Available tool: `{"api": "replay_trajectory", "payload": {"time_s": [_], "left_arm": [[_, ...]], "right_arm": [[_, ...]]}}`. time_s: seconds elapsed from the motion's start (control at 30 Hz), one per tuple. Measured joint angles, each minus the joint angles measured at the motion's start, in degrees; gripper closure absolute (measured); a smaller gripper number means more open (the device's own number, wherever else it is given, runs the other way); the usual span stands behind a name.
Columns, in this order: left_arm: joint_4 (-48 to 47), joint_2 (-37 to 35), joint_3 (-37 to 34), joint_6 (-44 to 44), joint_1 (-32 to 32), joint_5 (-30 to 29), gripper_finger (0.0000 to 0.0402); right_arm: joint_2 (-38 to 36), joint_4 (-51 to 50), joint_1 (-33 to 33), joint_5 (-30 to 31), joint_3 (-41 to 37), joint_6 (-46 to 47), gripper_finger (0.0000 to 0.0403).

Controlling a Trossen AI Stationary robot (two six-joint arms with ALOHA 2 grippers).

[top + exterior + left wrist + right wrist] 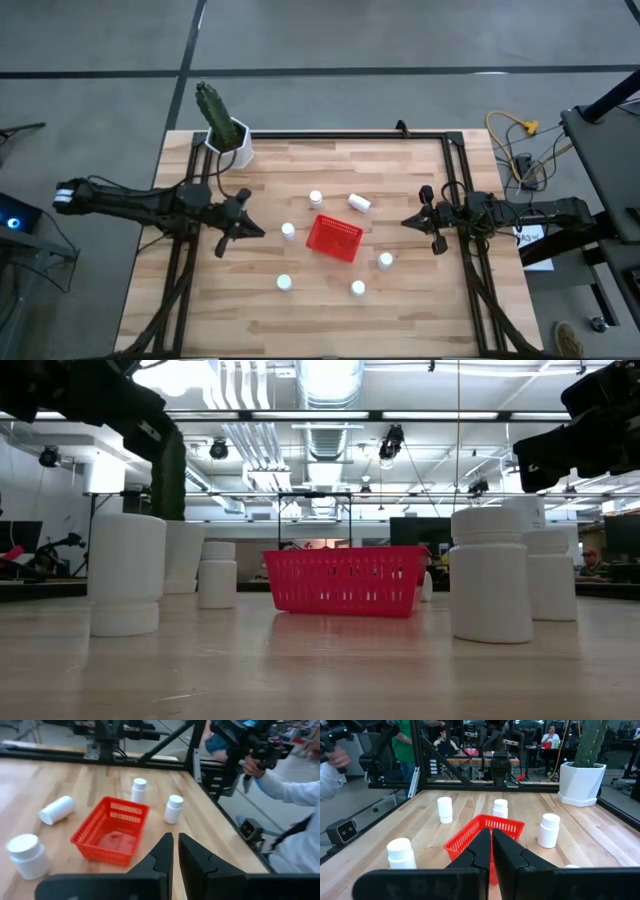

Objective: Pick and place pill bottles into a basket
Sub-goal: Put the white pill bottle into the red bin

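**Six bottles out, basket empty**

Two bottles fill the front of the low view: one at left (126, 573), upside down on its cap, and one at right (490, 574), upright on the table (420, 310). From above they look like the pair on the near side, one at (285, 283) and one at (358, 289).

Red basket (334, 238) sits about mid-table, turned a bit askew, nothing in it. All six bottles are on the wood around it, none touching it. One stands just left of it (288, 231), one just behind its far-left corner (316, 198), one lies on its side behind it to the right (359, 203), and one stands off its near-right corner (386, 261).

Left gripper (243, 228) hangs over the table left of the basket, pointing toward it, near the bottle at the basket's left. Its wrist view shows the fingers (160, 855) almost together with only a thin slit between, nothing held.

Right gripper (412, 220) hangs on the other side, pointing back at the basket, well apart from it. Its fingers (481, 847) are pressed together too, holding nothing.

Cactus (213, 108) in its white pot (232, 146) is at the far-left corner. A person's sleeve (287, 787) shows beyond the table edge.
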Motion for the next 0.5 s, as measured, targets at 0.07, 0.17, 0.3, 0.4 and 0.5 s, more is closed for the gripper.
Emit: {"api": "replay_trajectory", "payload": {"time_s": [0.07, 0.17, 0.3, 0.4, 0.5], "left_arm": [[0.0, -0.5, 0.0, 0.7, -0.1, -1.7, 0.0392], [-0.3, -1.1, 0.0, 2.1, 0.0, -3.0, 0.0392], [-0.3, -2.1, -0.7, 3.8, 0.0, -3.1, 0.0392], [0.2, -2.7, -1.8, 3.8, 0.0, -3.1, 0.0392], [0.3, -2.9, -2.6, 3.4, 0.0, -3.2, 0.0392]], "right_arm": [[0.0, 0.0, 0.0, 0.0, 0.0, 0.0, 0.0394], [0.0, 0.0, 0.0, 0.0, 0.0, 0.0, 0.0394], [0.0, 0.0, 0.0, 0.0, 0.0, -0.1, 0.0394], [0.0, 0.0, 0.0, 0.0, 0.0, -0.2, 0.0394], [0.0, 0.0, 0.0, 0.0, 0.0, -0.2, 0.0394]]}}
